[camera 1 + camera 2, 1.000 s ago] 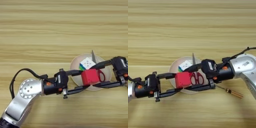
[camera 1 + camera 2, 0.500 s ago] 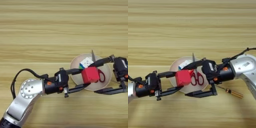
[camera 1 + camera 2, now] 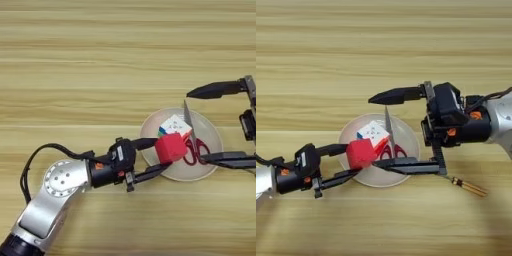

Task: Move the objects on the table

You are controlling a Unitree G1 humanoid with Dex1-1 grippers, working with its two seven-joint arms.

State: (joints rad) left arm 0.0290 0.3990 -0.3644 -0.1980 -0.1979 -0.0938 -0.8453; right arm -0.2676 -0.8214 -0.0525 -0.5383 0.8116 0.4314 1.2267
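My left gripper [image 3: 162, 154] reaches in from the lower left and is shut on the small red cube [image 3: 170, 148], holding it over the plate's near left rim. Behind the red cube, the multicoloured puzzle cube [image 3: 175, 127] lies on the plate with its white face up. The scissors [image 3: 394, 150] lie beside it, red handles near and blade pointing away. My right gripper [image 3: 374, 131] comes in from the right and stands wide open. One finger is beyond the plate and the other is over its near side, across the scissors and clear of the red cube.
The round beige plate [image 3: 408, 134] sits on the tan wooden table [image 3: 75, 60] right of centre. A thin brown stick [image 3: 469, 186] lies on the table right of the plate, under my right hand.
My right gripper has opened wide and drawn back from the red cube, its far finger swinging away beyond the plate. My left gripper keeps hold of the cube, almost in place.
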